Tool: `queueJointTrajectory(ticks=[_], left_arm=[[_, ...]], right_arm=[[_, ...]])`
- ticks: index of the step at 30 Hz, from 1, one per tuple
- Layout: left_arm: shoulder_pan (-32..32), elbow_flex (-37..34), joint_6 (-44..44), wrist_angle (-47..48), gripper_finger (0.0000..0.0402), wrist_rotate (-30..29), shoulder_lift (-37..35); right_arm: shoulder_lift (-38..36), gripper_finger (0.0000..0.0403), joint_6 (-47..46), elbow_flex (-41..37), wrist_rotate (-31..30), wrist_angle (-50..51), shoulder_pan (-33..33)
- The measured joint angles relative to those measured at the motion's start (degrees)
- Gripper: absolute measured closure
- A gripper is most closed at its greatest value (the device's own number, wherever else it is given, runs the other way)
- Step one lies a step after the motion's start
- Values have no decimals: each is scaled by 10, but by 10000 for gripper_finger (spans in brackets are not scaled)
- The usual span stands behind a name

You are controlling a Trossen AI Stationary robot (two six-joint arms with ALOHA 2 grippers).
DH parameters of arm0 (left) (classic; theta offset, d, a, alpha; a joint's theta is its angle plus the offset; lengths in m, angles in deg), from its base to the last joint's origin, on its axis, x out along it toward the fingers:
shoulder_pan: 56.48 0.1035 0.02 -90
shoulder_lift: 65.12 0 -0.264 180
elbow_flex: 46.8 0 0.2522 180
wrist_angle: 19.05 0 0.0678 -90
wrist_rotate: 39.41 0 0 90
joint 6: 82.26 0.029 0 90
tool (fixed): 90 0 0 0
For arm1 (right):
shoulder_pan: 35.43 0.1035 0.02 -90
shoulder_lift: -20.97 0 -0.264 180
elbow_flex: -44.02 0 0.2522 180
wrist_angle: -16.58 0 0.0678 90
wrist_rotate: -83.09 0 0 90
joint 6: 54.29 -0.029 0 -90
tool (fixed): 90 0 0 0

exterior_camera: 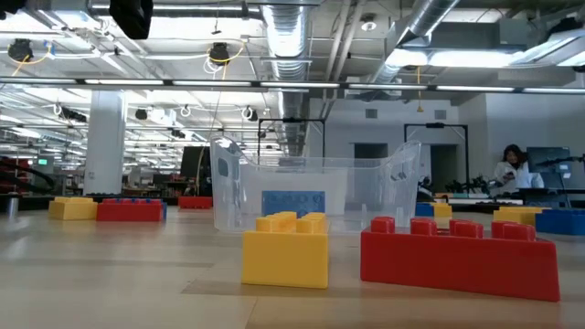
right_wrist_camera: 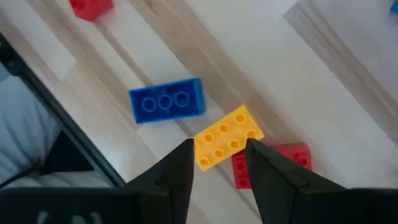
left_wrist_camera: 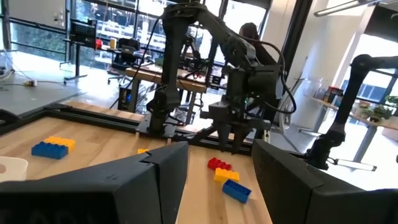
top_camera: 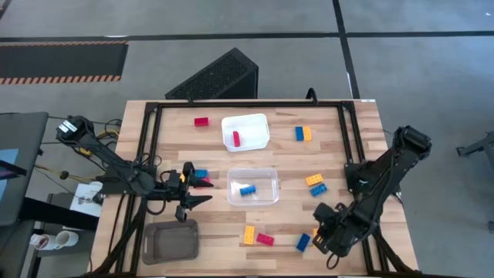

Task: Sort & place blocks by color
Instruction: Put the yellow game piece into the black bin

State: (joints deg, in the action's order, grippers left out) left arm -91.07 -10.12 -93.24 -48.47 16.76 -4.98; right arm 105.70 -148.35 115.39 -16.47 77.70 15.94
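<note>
Now white tray [top_camera: 245,122] holds a red block [top_camera: 236,139]; clear tray [top_camera: 266,179] a blue block [top_camera: 247,190]; both end effectors part-open, empty.

Three trays [top_camera: 245,118], roughly fourteen blocks [top_camera: 201,121]

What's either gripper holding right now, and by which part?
Nothing is held. The left gripper is open and empty over the table. The right gripper is open above the yellow block and not gripping it.

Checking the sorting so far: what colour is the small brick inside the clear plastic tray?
Blue: the small studded brick lies in the clear plastic tray, clearest in the high view.
</note>
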Motion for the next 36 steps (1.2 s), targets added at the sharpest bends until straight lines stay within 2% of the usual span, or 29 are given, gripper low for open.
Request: queueJointTrajectory(ticks=[8,17,24,36], left_arm=[[0,0,2,0,233,0,0],[1,0,9,0,233,-5,0],[1,0,9,0,233,-5,0],[1,0,8,2,233,-5,0]], right_arm=[[41,164,-15,0,10,2,0],[84,100,-33,0,54,2,-1],[103,83,-35,0,53,-9,-6],[102,81,-51,-17,47,-48,-10]])
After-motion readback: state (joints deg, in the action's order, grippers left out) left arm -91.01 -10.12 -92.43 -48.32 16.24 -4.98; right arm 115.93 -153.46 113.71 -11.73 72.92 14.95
